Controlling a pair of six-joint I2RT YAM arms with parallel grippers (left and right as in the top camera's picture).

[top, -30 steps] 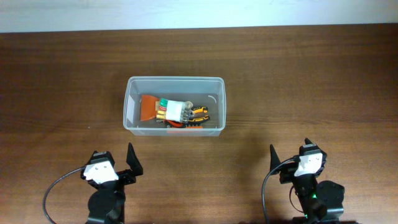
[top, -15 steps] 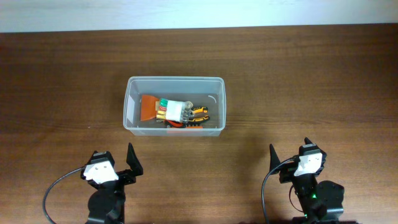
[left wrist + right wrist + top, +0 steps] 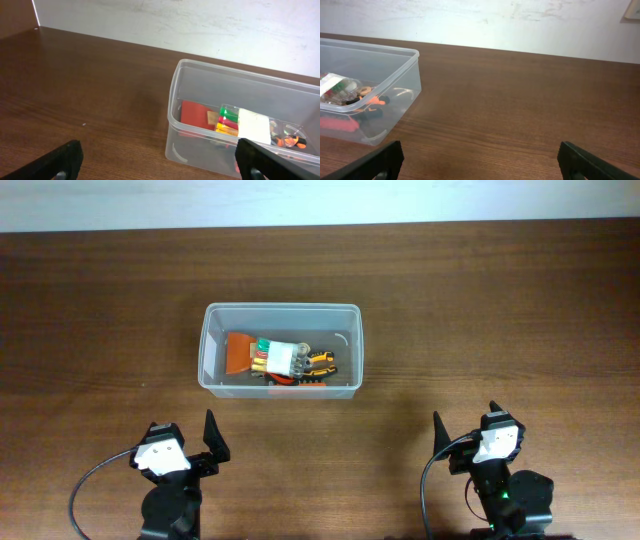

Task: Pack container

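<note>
1 container (image 3: 282,307), a clear plastic tub with rounded corners and a rim, stands upright on the brown wooden table (image 3: 500,300), near the middle and slightly left of centre, long side across the view.

Contents, all on the tub floor and bunched toward the near wall:
- 1 flat orange piece (image 3: 238,352) at the left end.
- 1 pack with a white label (image 3: 285,357) showing green, red and yellow ends, lying just right of the orange piece.
- 1 orange-and-black tool (image 3: 322,363) just right of the pack.
- 1 red item (image 3: 285,379) against the near wall; its kind cannot be made out.

The right end of the tub floor is bare.

2 arms sit at the near table edge, well apart from the tub. The left gripper (image 3: 160,165) faces the tub's left end, fingers spread wide, holding nothing. The right gripper (image 3: 485,162) faces the table right of the tub, fingers likewise spread wide, holding nothing. Neither touches the tub.
</note>
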